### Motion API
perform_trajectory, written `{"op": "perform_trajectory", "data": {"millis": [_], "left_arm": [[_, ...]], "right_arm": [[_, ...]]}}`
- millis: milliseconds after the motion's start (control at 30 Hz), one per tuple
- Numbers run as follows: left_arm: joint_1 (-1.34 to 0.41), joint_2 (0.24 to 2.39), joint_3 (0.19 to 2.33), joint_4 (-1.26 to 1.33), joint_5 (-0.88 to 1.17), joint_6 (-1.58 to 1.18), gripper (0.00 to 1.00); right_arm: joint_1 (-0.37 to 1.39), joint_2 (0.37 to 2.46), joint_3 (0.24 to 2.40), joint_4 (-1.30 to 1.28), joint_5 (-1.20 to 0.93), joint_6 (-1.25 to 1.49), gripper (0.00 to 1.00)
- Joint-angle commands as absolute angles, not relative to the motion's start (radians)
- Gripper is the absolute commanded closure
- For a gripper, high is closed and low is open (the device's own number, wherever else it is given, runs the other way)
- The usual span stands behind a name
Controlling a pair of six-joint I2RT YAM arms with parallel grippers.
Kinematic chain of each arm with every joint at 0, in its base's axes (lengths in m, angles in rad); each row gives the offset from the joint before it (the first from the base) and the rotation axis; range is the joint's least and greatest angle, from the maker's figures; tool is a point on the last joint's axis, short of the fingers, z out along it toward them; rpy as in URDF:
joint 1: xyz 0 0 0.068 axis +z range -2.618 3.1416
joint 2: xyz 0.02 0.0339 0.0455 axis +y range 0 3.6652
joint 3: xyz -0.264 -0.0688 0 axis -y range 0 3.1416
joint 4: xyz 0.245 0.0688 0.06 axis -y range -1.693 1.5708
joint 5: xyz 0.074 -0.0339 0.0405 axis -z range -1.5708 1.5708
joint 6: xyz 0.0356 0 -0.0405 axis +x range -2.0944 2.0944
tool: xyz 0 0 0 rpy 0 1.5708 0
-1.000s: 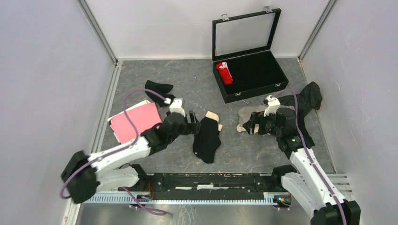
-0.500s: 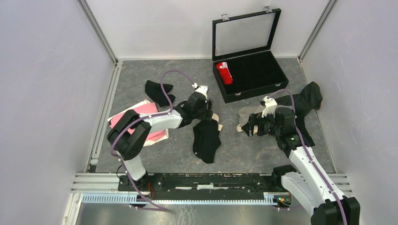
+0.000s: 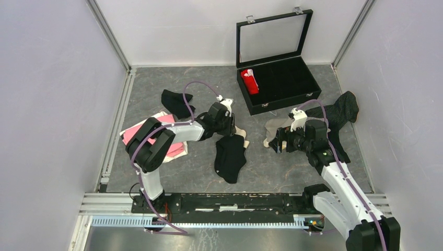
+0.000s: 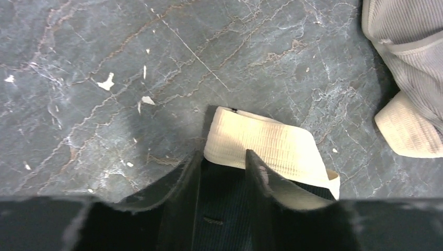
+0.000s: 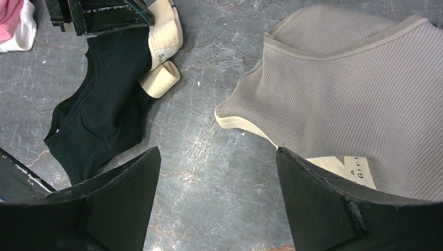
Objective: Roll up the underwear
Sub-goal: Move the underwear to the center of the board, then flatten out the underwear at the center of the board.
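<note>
The black underwear (image 3: 230, 157) lies flat mid-table, its cream waistband (image 4: 261, 141) at the far end. My left gripper (image 3: 225, 125) is down on that end. In the left wrist view its jaws (image 4: 223, 157) stand narrowed but open, astride dark cloth just below the waistband. My right gripper (image 3: 277, 142) hovers wide open (image 5: 218, 151) over bare table, at the near-left edge of the beige underwear (image 5: 339, 78). Its right fingertip overlaps the cream band. Pink underwear (image 3: 151, 133), a small black one (image 3: 175, 100) and a dark pinstriped one (image 3: 342, 110) lie around.
A black case (image 3: 284, 106) with its glass lid raised stands at the back right, a red roll (image 3: 249, 81) in its left compartment. Grey walls close in on both sides. The arm bases sit on a rail at the near edge.
The left arm swung from beside the pink underwear up to the black underwear's waistband end, and its jaws narrowed. The right arm barely moved.
</note>
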State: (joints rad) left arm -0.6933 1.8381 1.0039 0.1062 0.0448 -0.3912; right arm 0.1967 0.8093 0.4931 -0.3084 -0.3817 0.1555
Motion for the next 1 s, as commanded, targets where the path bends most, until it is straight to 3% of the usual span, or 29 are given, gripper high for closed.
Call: {"op": "perform_trajectory", "data": {"millis": [0, 133, 167, 600, 800, 967], "left_arm": [[-0.695, 1.848, 0.991, 0.156, 0.122, -0.334, 0.62], [-0.695, 1.833, 0.986, 0.156, 0.138, -0.337, 0.96], [-0.695, 1.814, 0.988, 0.151, 0.139, -0.339, 0.98], [-0.695, 1.354, 1.005, 0.018, 0.068, -0.326, 0.98], [-0.695, 1.226, 1.034, -0.113, 0.039, -0.266, 0.98], [-0.695, 1.176, 1.132, -0.255, -0.104, -0.22, 0.98]], "right_arm": [[0.202, 0.807, 0.489, -0.293, -0.381, 0.143, 0.13], [0.202, 0.803, 0.485, -0.296, -0.37, 0.143, 0.13], [0.202, 0.805, 0.485, -0.297, -0.369, 0.142, 0.14], [0.203, 0.811, 0.486, -0.265, -0.392, 0.163, 0.14], [0.204, 0.804, 0.482, -0.262, -0.398, 0.165, 0.14], [0.205, 0.796, 0.473, -0.259, -0.396, 0.166, 0.14]]}}
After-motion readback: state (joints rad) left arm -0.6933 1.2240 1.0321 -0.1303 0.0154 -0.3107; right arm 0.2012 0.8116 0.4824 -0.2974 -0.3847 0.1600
